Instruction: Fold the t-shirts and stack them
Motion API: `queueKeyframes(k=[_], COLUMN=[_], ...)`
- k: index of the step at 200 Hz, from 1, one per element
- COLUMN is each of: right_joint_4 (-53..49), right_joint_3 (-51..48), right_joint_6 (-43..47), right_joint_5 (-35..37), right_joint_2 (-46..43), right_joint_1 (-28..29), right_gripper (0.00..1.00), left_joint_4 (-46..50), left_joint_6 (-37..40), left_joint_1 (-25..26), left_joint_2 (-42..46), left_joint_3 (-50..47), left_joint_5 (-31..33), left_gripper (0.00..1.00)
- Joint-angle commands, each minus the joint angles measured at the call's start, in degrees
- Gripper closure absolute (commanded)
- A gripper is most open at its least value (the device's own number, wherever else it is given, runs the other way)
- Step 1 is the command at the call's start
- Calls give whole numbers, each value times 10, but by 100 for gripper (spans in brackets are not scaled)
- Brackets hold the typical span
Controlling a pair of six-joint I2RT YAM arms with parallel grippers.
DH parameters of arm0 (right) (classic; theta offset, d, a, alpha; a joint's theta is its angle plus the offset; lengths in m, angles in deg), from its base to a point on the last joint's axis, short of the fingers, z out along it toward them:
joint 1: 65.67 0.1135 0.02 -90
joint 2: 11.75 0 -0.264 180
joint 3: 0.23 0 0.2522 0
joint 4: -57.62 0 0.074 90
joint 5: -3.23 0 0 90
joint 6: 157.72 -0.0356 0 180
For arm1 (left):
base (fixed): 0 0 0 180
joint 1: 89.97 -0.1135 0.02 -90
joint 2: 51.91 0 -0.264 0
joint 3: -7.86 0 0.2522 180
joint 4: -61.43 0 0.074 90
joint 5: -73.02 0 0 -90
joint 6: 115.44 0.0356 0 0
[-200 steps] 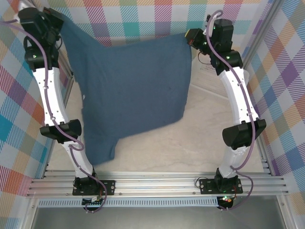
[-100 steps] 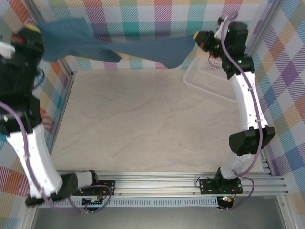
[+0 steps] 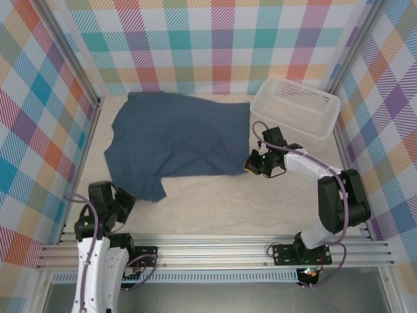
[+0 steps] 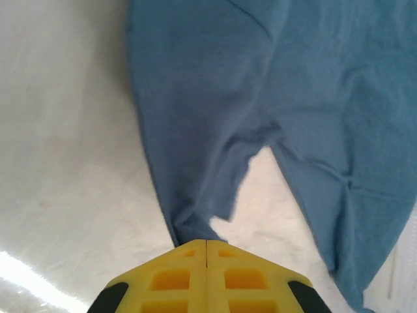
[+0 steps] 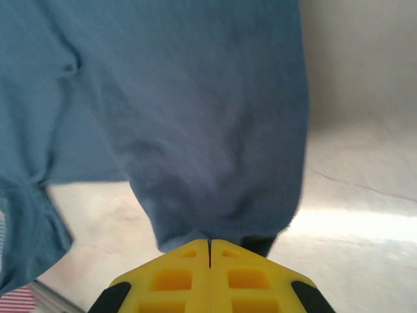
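The t-shirt [image 3: 182, 140] is a plain slate-blue one, with no print, and lies spread on the counter [image 3: 215, 202] towards the far left. One flap points back at the near-left corner. Its right edge runs just beside the white basket [image 3: 294, 125] (I cannot tell whether the two touch).

From above you get the whole outline: a rough rectangle with soft ripples across it, uneven along the near hem. The right tool [image 3: 253, 164] sits at the shirt's near-right corner. The left arm is low at the near-left, its end close to that flap.

The wrist cameras give what the high view blurs. On the left wrist, the left tool [image 4: 206, 242] has its yellow fingers [image 4: 171, 279] pressed together, and a narrowing strip of cloth [image 4: 215, 98] runs right into the tips, so it looks pinched there. A ragged notch of bare counter opens between that strip and the wider body of the shirt. On the right wrist the fingers are likewise closed, and the cloth [image 5: 195, 98] drops in a broad fold straight to their tips, with a dark shadow beside them; that tool seems clamped on the hem.

The fabric is soft and matte and creases gently. The counter is pale and faintly veined like stone. The basket is hard perforated plastic with rounded corners. Checked panels [image 3: 195, 39] in many colours wall the space.
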Motion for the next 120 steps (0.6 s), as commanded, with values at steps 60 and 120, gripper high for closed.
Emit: queueKeyframes(k=[60, 120], right_joint_4=[-105, -161], right_joint_3=[-4, -15], right_joint_6=[21, -16], right_joint_5=[83, 112], right_joint_2=[18, 14], right_joint_1=[3, 29], right_gripper=[100, 100], left_joint_4=[70, -66], left_joint_6=[-87, -102], left_joint_1=[20, 49], left_joint_2=[-23, -155], left_joint_3=[61, 73], left_joint_5=[13, 24], left_gripper=[100, 100])
